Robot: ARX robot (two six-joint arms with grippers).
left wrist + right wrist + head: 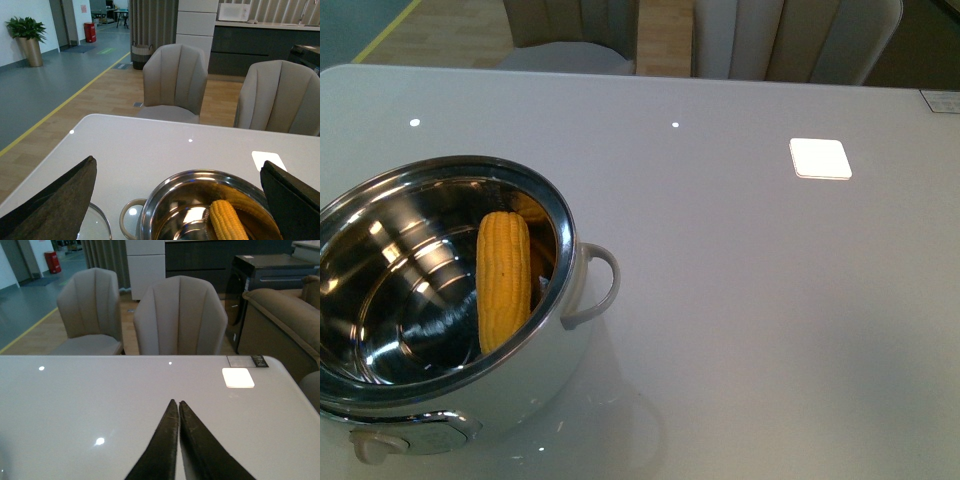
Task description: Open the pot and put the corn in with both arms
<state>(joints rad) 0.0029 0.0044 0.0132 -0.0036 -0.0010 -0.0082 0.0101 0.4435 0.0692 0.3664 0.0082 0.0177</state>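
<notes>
Front view has no arms in it, just the pot (pixel 440 300) lidless at the table's (pixel 750 300) near-left with the corn (pixel 504 280) leaning inside against its right wall, reflected in the steel. Left wrist view adds the left gripper (pixel 177 200) spread wide above the pot rim, holding nothing, plus a glass lid (pixel 95 227) edge on the table beside the pot handle. Right wrist view shows only the right gripper (pixel 178 407) pinched closed and empty over bare table, chairs (pixel 177 315) behind.
</notes>
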